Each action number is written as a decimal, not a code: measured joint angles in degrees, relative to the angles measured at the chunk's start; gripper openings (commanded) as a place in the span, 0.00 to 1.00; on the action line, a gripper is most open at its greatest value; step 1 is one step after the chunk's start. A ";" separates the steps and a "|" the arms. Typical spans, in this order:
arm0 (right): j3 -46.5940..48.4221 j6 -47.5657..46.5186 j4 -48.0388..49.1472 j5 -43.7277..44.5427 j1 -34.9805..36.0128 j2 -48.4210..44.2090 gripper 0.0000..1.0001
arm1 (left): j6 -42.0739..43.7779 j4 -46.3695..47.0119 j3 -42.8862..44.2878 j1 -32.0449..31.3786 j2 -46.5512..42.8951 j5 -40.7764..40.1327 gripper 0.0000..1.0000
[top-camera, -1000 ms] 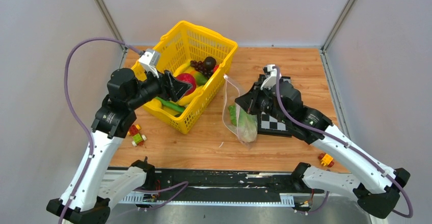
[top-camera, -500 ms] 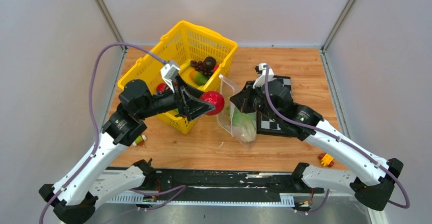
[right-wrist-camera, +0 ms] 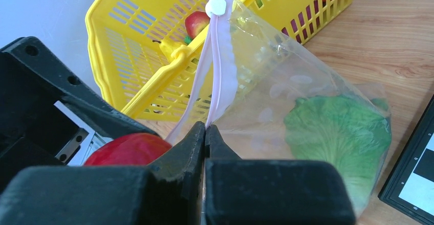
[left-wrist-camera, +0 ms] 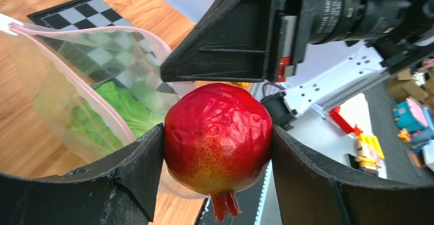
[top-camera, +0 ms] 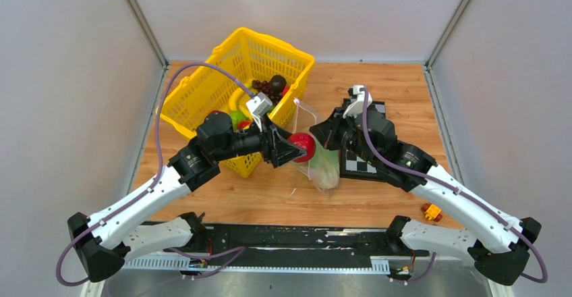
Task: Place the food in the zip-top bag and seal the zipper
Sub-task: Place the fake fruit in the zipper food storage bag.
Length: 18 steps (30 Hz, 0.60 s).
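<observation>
left fingers (left-wrist-camera: 128, 179) clamp rigid, slippery glossy red toy fruit (left-wrist-camera: 217, 133) mid-body; right fingers (right-wrist-camera: 179, 169) pinch pink zipper strip (right-wrist-camera: 215, 56) of floppy clear zip-top bag (right-wrist-camera: 307, 97).

Clamped between left end effector (left-wrist-camera: 217, 139) fingers: red fruit (left-wrist-camera: 218, 132). Left of fruit: zip-top bag (left-wrist-camera: 66, 76), mouth agape, pink zipper (left-wrist-camera: 92, 88) along rim, lettuce (left-wrist-camera: 123, 106) inside.

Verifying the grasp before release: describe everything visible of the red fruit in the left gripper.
The glossy red round plastic fruit, pomegranate-like, has a dimpled skin, a yellow-orange blush low down and a small crown stub pointing down in the left wrist view. The left gripper's jaws clamp it on opposite sides, off the table, at the clear zip-top bag's open mouth.
</observation>
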 measured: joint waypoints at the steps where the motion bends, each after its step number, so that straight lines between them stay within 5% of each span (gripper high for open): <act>1: -0.09 0.00 -0.02 0.00 0.00 -0.04 0.00 | 0.83 -0.20 0.00 -0.35 0.44 -0.83 0.28; 18: -1.49 0.00 0.26 0.48 0.00 -1.90 0.00 | 8.96 -12.24 1.77 -2.32 2.08 -18.01 0.33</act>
